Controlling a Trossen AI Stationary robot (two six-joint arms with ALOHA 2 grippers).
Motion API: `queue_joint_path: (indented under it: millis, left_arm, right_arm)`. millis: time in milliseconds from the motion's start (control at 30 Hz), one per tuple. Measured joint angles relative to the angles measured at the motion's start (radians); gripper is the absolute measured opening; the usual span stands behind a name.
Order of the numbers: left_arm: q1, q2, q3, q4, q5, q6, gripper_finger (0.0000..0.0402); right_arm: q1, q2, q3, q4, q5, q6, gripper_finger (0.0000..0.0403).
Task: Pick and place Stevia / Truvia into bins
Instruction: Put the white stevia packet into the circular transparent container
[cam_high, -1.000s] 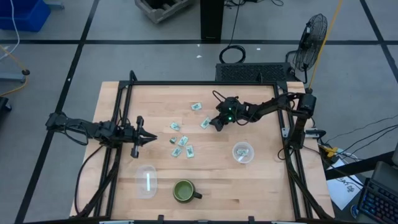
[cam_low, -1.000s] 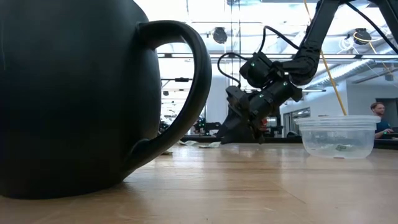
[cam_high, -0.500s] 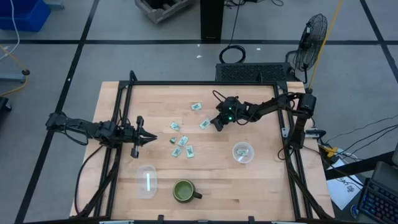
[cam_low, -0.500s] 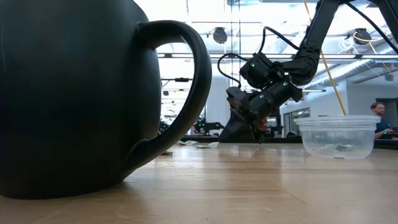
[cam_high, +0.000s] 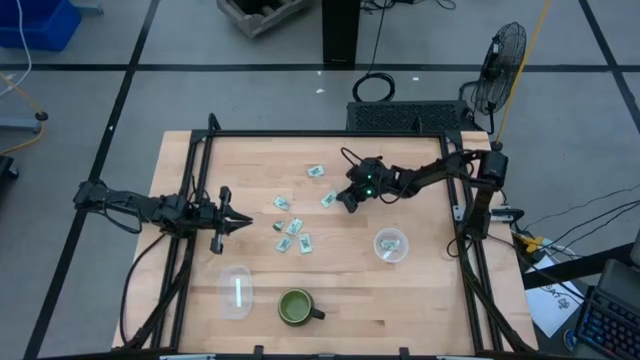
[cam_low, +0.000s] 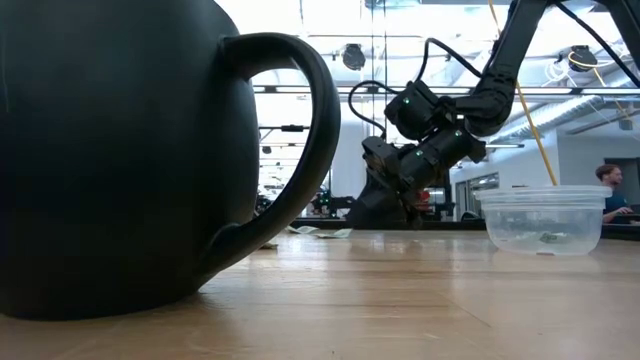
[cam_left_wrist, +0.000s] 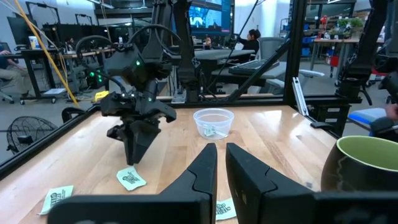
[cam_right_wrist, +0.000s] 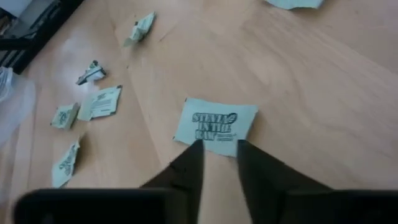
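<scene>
Several pale green and white Stevia packets (cam_high: 295, 226) lie flat on the wooden table. One packet (cam_high: 328, 199) lies apart from them, and its printed face shows in the right wrist view (cam_right_wrist: 216, 126). My right gripper (cam_high: 344, 201) points slanting down at this packet's right edge, tips low over the table (cam_low: 412, 220), fingers a narrow gap apart (cam_right_wrist: 217, 152). My left gripper (cam_high: 244, 221) waits shut at the table's left (cam_left_wrist: 221, 165). One clear cup (cam_high: 390, 245) holds packets. The other clear cup (cam_high: 237, 291) stands near the mug. My right gripper comes slanting down from the table's right, and its fingertips (cam_right_wrist: 198, 148) stand at the packet's nearest edge (cam_right_wrist: 214, 148). The packet lies flat on the table. I cannot tell whether the tips touch it.
A dark green mug (cam_high: 297, 307) stands near the table's near edge and fills the low view's left (cam_low: 130, 150). A black frame (cam_high: 320, 134) runs round the table. Bare wood lies between the packets and the right cup (cam_left_wrist: 213, 122).
</scene>
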Motion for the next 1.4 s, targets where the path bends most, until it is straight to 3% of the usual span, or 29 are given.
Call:
queue_joint_path:
  millis: [233, 433, 600, 833, 1400]
  left_arm:
    - [0.0, 0.0, 0.0, 0.0, 0.0, 0.0, 0.0042]
    - [0.0, 0.0, 0.0, 0.0, 0.0, 0.0, 0.0042]
    - [0.0, 0.0, 0.0, 0.0, 0.0, 0.0, 0.0042]
    - [0.0, 0.0, 0.0, 0.001, 0.0, 0.0, 0.0042]
    - [0.0, 0.0, 0.0, 0.0, 0.0, 0.0, 0.0042]
  right_arm:
    - [0.016, 0.0, 0.0, 0.008, 0.078, -0.004, 0.0206]
    - [0.027, 0.0, 0.0, 0.025, 0.065, 0.029, 0.0237]
    - [0.036, 0.038, 0.003, 0.046, 0.052, 0.049, 0.0226]
    - [0.043, 0.185, 0.084, 0.101, 0.028, 0.085, 0.0209]
    - [0.127, 0.182, 0.088, -0.065, 0.005, 0.03, 0.0116]
